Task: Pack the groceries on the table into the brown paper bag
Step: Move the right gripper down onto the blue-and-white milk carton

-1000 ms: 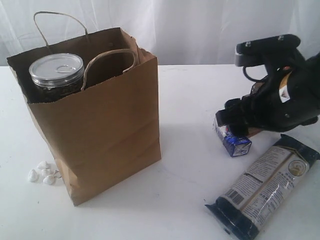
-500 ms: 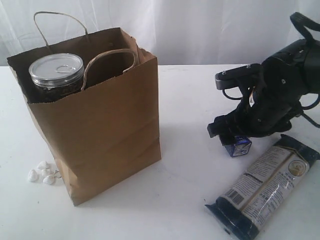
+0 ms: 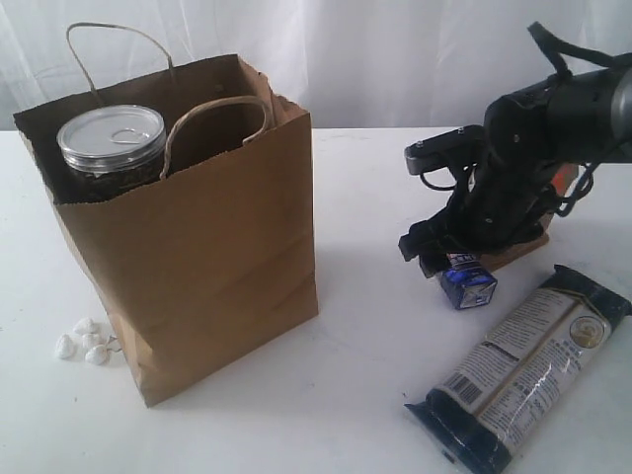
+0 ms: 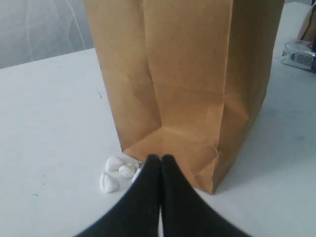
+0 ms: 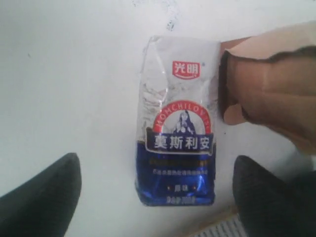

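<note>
The brown paper bag (image 3: 207, 247) stands upright on the table (image 3: 336, 395), with a silver pull-tab can (image 3: 111, 138) showing at its mouth. To the right, the small blue-white carton (image 3: 466, 281) lies flat beside the brown pouch (image 3: 520, 255). My right gripper (image 3: 439, 252) hangs just above the carton. In the right wrist view the carton (image 5: 177, 133) lies between the wide-open fingers of the right gripper (image 5: 155, 165), untouched, with the pouch (image 5: 271, 94) at its side. The long dark-blue packet (image 3: 523, 370) lies nearer the front. My left gripper (image 4: 161, 159) is shut and empty, low by the bag's bottom corner (image 4: 197, 163).
A few small white lumps (image 3: 84, 339) lie on the table at the bag's left foot, just ahead of the left fingertips (image 4: 116, 170). A white curtain hangs behind the table. The bag's twisted handles (image 3: 212, 118) stand up over its mouth.
The right arm has swung leftward and turned above the carton, its jaws staying wide open. The bag, can and packet have not moved.
</note>
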Available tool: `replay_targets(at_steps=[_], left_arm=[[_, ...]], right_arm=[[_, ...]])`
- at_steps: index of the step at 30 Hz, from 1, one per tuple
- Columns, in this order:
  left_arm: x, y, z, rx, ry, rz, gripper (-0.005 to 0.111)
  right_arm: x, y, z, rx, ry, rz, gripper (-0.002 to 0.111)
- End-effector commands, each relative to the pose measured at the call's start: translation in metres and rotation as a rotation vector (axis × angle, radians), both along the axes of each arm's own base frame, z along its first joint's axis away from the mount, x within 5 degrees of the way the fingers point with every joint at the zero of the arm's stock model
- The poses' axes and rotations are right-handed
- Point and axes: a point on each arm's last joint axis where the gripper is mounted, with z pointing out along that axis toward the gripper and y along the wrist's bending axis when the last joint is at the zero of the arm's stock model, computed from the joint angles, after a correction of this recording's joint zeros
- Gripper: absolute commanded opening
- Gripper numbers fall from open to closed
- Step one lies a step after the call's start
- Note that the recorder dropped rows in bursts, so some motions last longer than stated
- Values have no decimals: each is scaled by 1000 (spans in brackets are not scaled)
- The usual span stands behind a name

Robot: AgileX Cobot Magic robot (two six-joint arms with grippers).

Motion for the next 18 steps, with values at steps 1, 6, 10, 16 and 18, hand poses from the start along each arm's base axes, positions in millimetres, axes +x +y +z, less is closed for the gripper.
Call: replay_targets(at_steps=[1, 6, 10, 16, 18], left_arm=[[0, 0, -1, -2, 2, -4, 0], [0, 0, -1, -2, 2, -4, 0], [0, 0, -1, -2, 2, -4, 0], [0, 0, -1, -1, 4, -4, 0], [0, 0, -1, -1, 4, -4, 0]], right_arm=[[12, 4, -14, 0, 20, 40, 77], [22, 7, -35, -17, 56, 53, 77], [26, 9, -49, -29, 79, 66, 77], [29, 10, -53, -25, 69, 73, 73], [30, 10, -51, -23, 62, 73, 67]])
